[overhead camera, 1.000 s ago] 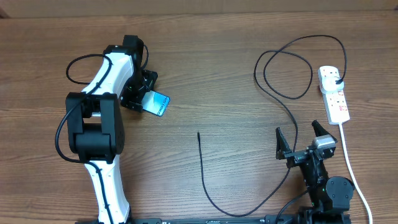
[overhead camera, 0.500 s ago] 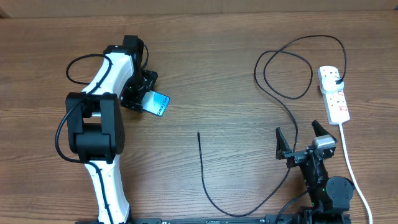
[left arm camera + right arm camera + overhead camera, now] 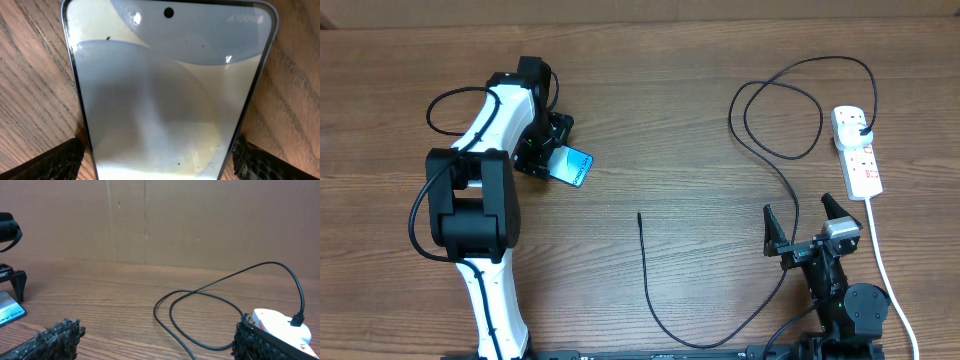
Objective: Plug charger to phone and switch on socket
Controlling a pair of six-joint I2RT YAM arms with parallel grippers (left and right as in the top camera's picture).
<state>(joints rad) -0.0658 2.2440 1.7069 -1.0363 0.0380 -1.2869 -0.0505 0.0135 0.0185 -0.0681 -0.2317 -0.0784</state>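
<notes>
Two tools, three task items, one counter (image 3: 650, 90). Nearest the counter's near edge, toward its right corner: right tool (image 3: 803, 228), jaws spread wide with nothing between them. Just to its left: the charger (image 3: 648, 295), a thin black cable whose slack sweeps along the near edge, then climbs past the right tool into loops at the far right. Its free connector tip (image 3: 639, 215) lies near the counter's middle, well to the left of the right tool. The last stretch runs near-to-far, with the end aimed at the far edge. Further back, on the left half: the phone (image 3: 572, 166), screen lit, lying far-left of the tip and apart from it. Over the phone: left tool (image 3: 548, 150), jaws wide, one pad (image 3: 55, 160) beside each long edge, the phone's length running along the tool's reach. Whether the pads touch it cannot be told. Judgement: the left tool is nearer the tip but is busy with the phone, so the tip likely falls to the right arm. By the right edge, furthest back: the socket (image 3: 857, 150), a white strip lying near-to-far, with the charger's plug (image 3: 861, 127) seated at its far end.
</notes>
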